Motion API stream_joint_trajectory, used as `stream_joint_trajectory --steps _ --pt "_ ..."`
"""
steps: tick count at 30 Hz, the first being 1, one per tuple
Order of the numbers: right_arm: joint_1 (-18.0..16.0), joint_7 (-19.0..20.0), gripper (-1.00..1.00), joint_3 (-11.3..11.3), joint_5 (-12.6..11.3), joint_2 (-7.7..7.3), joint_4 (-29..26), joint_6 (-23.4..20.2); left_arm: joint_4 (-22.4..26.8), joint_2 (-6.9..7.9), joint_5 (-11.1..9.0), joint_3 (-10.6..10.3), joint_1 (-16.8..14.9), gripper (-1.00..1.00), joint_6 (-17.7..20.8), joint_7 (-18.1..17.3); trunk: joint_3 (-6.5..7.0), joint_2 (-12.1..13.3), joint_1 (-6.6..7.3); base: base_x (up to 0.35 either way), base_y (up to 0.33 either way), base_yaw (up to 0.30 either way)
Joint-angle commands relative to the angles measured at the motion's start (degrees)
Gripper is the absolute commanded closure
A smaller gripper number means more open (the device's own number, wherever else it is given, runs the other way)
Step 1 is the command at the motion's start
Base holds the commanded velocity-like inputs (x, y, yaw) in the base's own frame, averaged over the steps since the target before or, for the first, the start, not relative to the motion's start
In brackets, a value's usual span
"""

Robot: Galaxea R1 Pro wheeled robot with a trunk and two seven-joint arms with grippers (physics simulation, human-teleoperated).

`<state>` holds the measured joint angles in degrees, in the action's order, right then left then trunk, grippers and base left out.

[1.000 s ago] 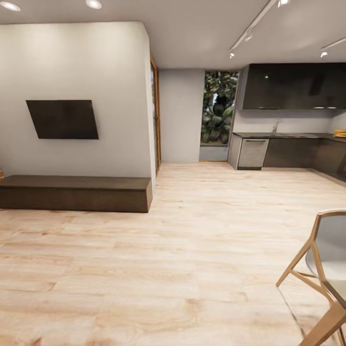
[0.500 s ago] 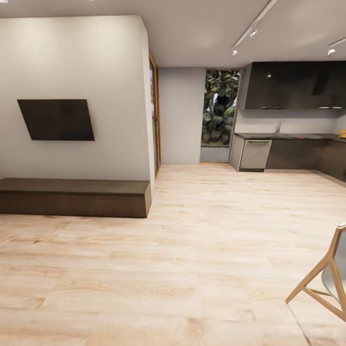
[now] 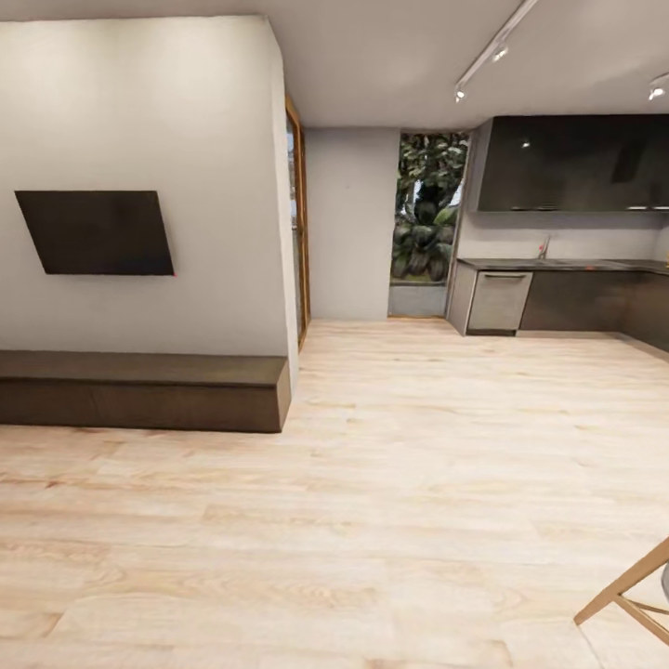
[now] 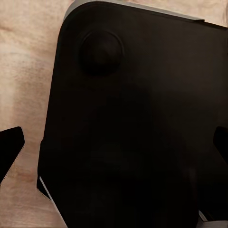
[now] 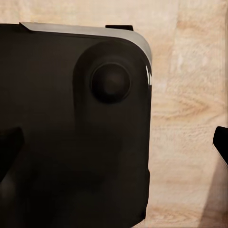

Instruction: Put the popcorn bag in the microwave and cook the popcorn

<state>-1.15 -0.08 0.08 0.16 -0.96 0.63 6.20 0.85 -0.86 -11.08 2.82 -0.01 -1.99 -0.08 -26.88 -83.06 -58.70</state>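
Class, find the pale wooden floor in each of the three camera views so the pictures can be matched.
Head view: the wooden floor spans the lower half, up to the kitchen cabinets.
Left wrist view: a strip beside the robot's black base.
Right wrist view: a wider strip beside that base.
Shared landmark: the pale wood grain.

We see a pale wood floor (image 3: 400, 483), a long dark bench (image 3: 139, 390) on it, a chair leg (image 3: 624, 595) too.

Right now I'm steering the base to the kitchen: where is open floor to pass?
The pale wood floor lies bare between the long dark low bench at left and the dark kitchen cabinets at far right. Tighter at lower right, by the wooden chair leg.
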Motion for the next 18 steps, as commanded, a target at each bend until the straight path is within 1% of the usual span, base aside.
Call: stream_joint_trajectory --steps 1,18 --pt "-0.1 0.0 -1.00 0.0 0.0 0.00 0.1 0.2 0.0 -0.01 -0.2 0.3 0.0 -1.00 -0.1 0.0 -0.05 0.0 -0.03 0.322 0.000 0.000" --pt "-0.1 0.0 -1.00 0.0 0.0 0.00 0.1 0.2 0.0 -0.10 -0.2 0.3 0.0 -1.00 -0.2 0.3 -0.05 0.0 -0.03 0.322 0.000 0.000"
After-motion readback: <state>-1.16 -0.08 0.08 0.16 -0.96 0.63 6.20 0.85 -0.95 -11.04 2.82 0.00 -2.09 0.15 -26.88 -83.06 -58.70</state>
